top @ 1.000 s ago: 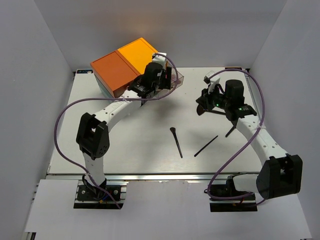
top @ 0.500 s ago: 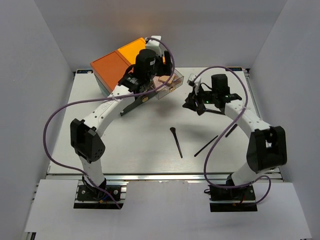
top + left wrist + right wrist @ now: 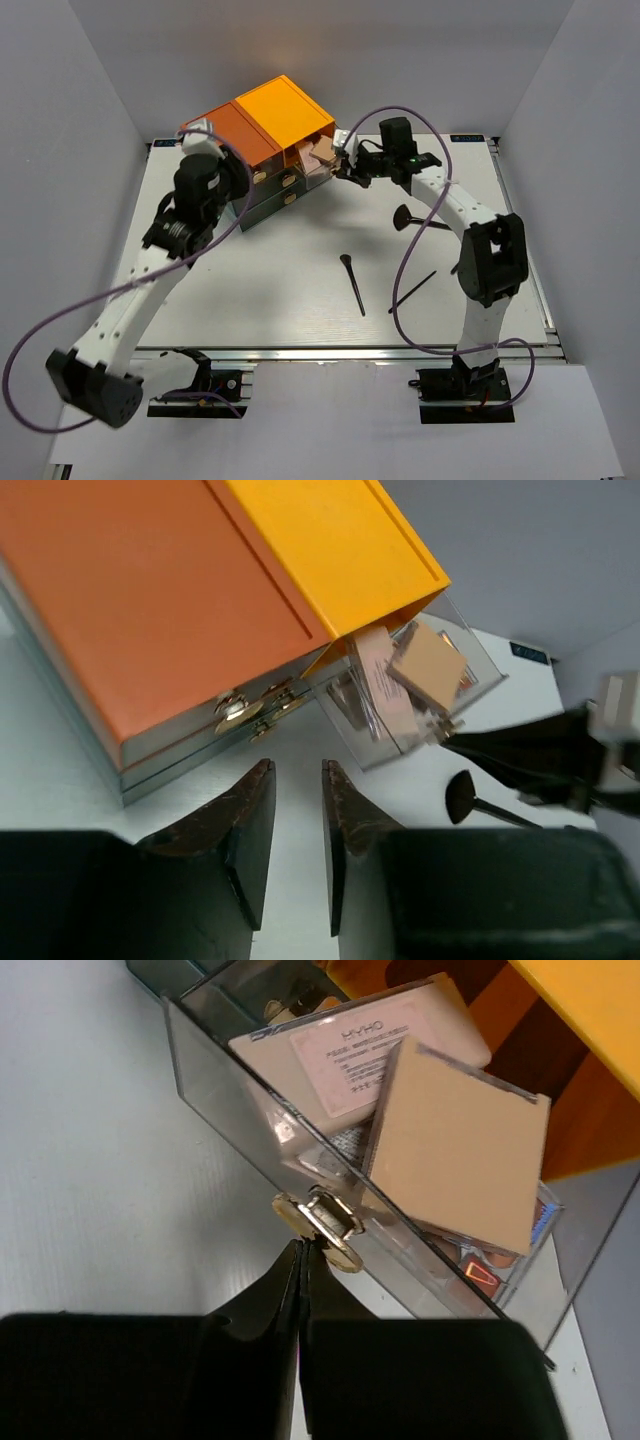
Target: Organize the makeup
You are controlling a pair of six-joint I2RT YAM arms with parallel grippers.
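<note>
**While the drawer stands pulled out, the right fingers sit at its knob**

Where the clear drawer (image 3: 322, 163) sticks out from under the yellow half of the box (image 3: 265, 125), the right gripper (image 3: 300, 1260) has its fingers pressed together. Their tips are right against the gold knob (image 3: 318, 1222) on the drawer front, and nothing is pinched between them. Inside the drawer, a tan compact (image 3: 455, 1155) leans tilted over a pink palette (image 3: 340, 1055). The left gripper (image 3: 297, 850) hovers over the table (image 3: 250, 280) near the box's front, its fingers a narrow gap apart and holding nothing. Four black brushes lie on the table, well apart from the box. The broad-headed brush (image 3: 410, 218) is near the right arm, the long brush (image 3: 352, 283) is mid-table, and the thin brush (image 3: 412, 292) is just beside it.
</note>
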